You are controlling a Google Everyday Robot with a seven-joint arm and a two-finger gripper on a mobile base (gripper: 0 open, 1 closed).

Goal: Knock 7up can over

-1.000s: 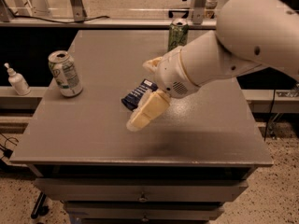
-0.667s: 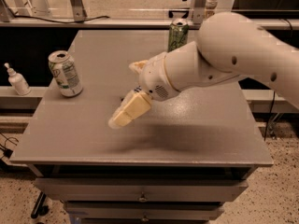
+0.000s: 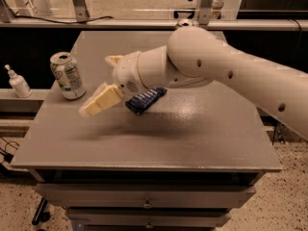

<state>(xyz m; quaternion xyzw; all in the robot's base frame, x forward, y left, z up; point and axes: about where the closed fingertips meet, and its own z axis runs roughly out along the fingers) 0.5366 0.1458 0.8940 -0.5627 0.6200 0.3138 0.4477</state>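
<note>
The 7up can (image 3: 67,76) stands upright near the left edge of the grey table (image 3: 192,138). It is pale with green print and has a silver top. My gripper (image 3: 105,81) is just right of the can and a little above the table, with its tips pointing left at the can. Its fingers are spread apart and hold nothing. The lower finger (image 3: 98,102) is a short gap from the can's base, not touching it. The big white arm (image 3: 231,71) reaches in from the right.
A dark blue packet (image 3: 144,99) lies on the table under my wrist. A small white pump bottle (image 3: 18,83) stands on a ledge left of the table. A rail with metal posts (image 3: 144,23) runs behind the table. Drawers sit below the front edge.
My arm has swung left across the table, bringing the gripper from the middle to close beside the can. The can has not moved. The arm now hides the dark green can at the back.
</note>
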